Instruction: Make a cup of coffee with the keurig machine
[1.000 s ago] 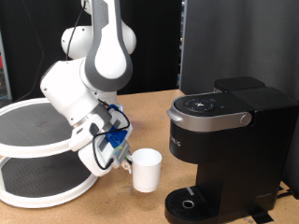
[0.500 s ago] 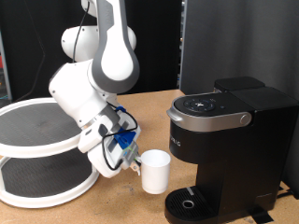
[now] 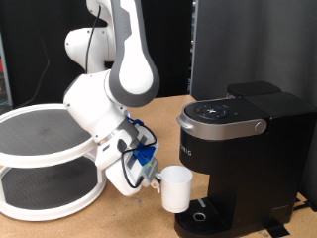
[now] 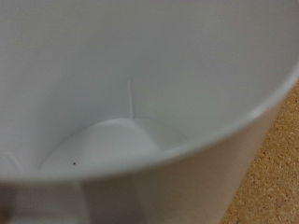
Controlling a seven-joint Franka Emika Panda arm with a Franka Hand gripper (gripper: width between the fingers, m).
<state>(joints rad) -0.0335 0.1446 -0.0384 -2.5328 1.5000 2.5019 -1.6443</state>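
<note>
The gripper (image 3: 156, 179) has its jaws closed on the side of the white cup (image 3: 175, 187), held upright just beside the Keurig machine's (image 3: 241, 149) round drip base (image 3: 205, 214), so it should stay level and go gently

Exterior view: angled down onto the tabletop (image 3: 163, 107), medium range. Wrist view: extreme close-up into the cup (image 4: 140, 103). Shared: the cup (image 3: 175, 186).
</note>
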